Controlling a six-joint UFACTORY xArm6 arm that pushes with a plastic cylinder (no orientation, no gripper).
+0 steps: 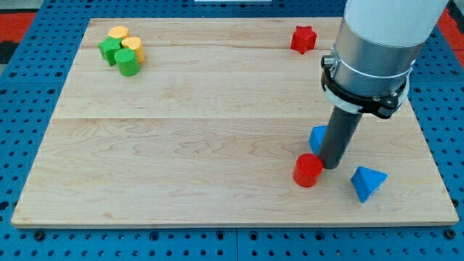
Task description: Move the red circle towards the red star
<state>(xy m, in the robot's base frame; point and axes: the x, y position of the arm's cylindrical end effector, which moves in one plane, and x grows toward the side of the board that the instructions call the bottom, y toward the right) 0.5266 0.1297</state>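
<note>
Red circle (308,170) touches my tip (330,167), half-hiding blue block (317,136).

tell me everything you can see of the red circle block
The red circle block is a short, solid-looking cylinder with a flat round top, painted plain glossy red. It stands upright on the pale wooden board, near the view's bottom right. My tip sits right against its right side, apparently touching. A blue block, partly hidden behind the rod, lies just above it; a blue pyramid-like block lies apart to its right.
</note>
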